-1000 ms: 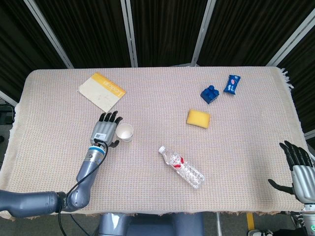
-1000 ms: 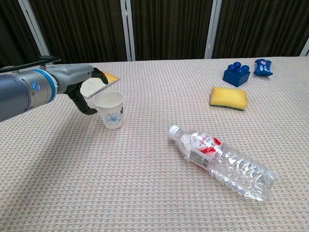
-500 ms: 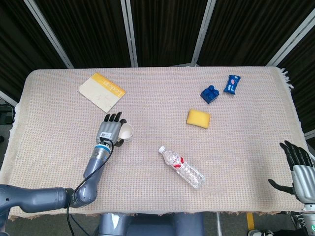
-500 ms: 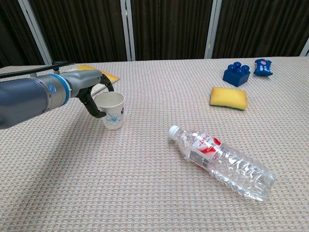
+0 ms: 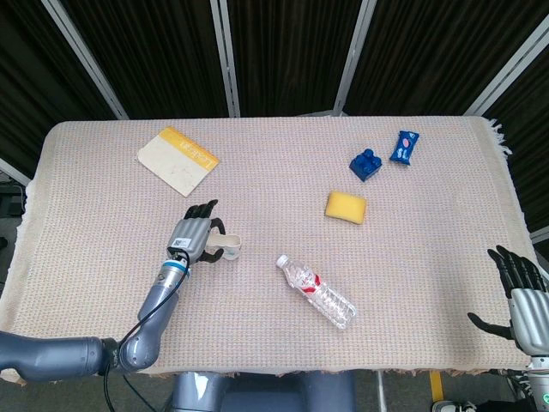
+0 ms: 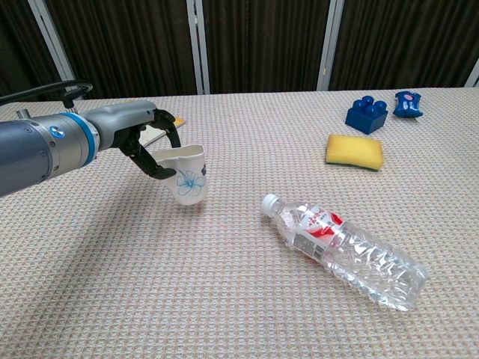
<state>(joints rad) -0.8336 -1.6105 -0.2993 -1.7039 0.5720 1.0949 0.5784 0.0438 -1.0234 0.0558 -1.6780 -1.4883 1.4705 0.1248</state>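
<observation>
Nearest, the right hand (image 5: 521, 296) sits at the table's 4 o'clock corner, fingers spread and holding nothing, while the clear water bottle (image 6: 344, 249) lies on its side just below table centre. Toward 8 o'clock of centre, the left hand (image 6: 146, 142) has its fingers clamped on the rim of the paper cup (image 6: 187, 173), which is tilted, its blue flower print facing the chest view. Farther out lie the yellow sponge (image 5: 346, 206) at 2 o'clock, the blue block (image 5: 366, 164) and blue packet (image 5: 404, 147) beyond it, and the booklet (image 5: 177, 159) at 10 o'clock.
</observation>
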